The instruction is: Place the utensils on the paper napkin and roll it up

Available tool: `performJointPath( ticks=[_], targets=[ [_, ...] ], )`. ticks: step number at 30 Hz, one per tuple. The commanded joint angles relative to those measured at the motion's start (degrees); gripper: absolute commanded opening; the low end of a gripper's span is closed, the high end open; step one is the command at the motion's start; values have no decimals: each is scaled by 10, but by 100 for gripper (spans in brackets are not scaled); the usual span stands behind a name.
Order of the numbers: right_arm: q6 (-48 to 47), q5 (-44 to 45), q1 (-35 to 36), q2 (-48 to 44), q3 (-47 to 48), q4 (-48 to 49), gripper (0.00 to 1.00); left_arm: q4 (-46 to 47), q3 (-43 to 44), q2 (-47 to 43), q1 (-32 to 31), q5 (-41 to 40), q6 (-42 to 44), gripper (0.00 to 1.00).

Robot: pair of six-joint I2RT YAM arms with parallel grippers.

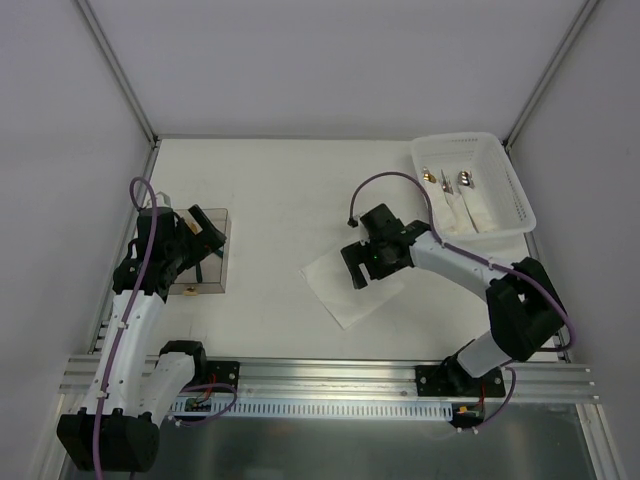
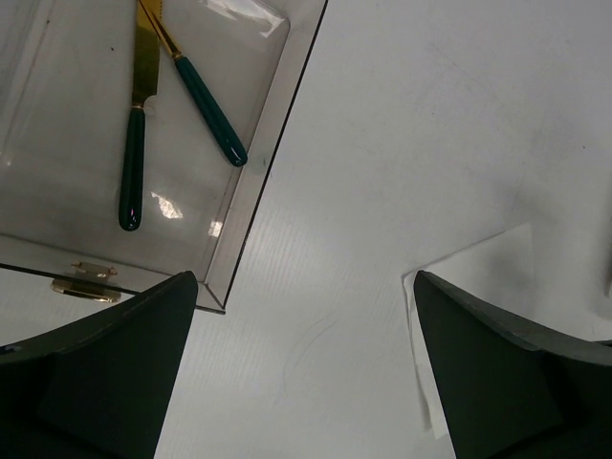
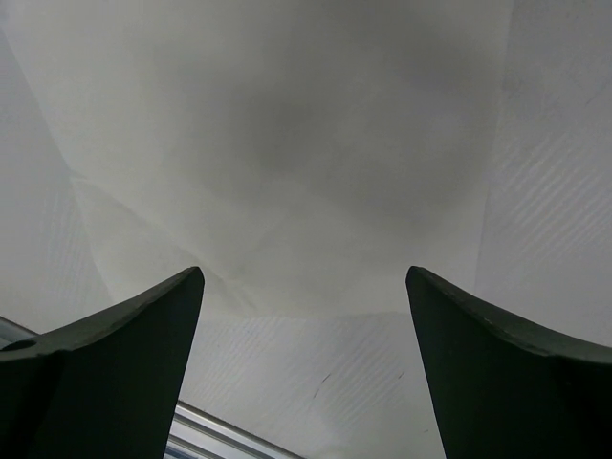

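- Right hand point(image 1: 362, 268): fingers point(image 3: 105, 382) stand wide apart and hold nothing. It is poised over the paper napkin point(image 1: 345, 292). Whether it touches the sheet, I cannot tell.
- The napkin lies flat and unrolled on the tabletop point(image 1: 280, 180), directly under the right hand. One corner is hidden beneath that hand in the overhead view. In the wrist view the sheet is mostly blur and shadow.
- Utensils point(image 1: 455, 188): in the white basket point(image 1: 516, 196), well apart from the right hand, up and to the right of it in the overhead view. Shiny heads and pale rolled napkins around the handles show; count and kinds are too small to make out.
- Left hand point(image 1: 207, 243): fingers apart, empty, over the edge of a smoky clear tray point(image 1: 218, 272).
- Ahead and left of the left hand, inside the tray: a green-handled knife point(image 2: 134, 153) and a second green-handled piece point(image 2: 206, 105), its head cut off by the frame.
- The napkin's corner lies just right of the left hand, partly behind one finger.
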Motion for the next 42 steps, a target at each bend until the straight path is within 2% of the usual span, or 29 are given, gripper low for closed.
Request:
performJointPath(
  ticks=[1, 11, 18, 22, 25, 32, 34, 38, 42],
  targets=[
    [41, 27, 6, 31, 39, 21, 91, -10, 7, 2, 0, -14, -18, 99],
    [56, 13, 52, 170, 87, 38, 88, -14, 5, 11, 0, -13, -15, 99],
    [57, 20, 79, 219, 144, 41, 88, -24, 23, 34, 0, -23, -4, 99],
    [70, 31, 80, 244, 184, 27, 87, -45, 51, 74, 1, -62, -12, 99],
    [97, 31, 81, 261, 212, 17, 88, -61, 76, 111, 24, -77, -24, 98],
    [121, 11, 81, 265, 251, -5, 90, -72, 135, 204, 36, -104, -29, 80],
    [112, -5, 80, 253, 256, -11, 91, -75, 151, 239, 39, -103, -26, 78],
    [87, -36, 80, 207, 271, -25, 95, -75, 175, 294, 52, -103, -14, 70],
    [63, -39, 79, 134, 279, -43, 98, -75, 187, 349, 68, -89, -47, 64]
  ],
)
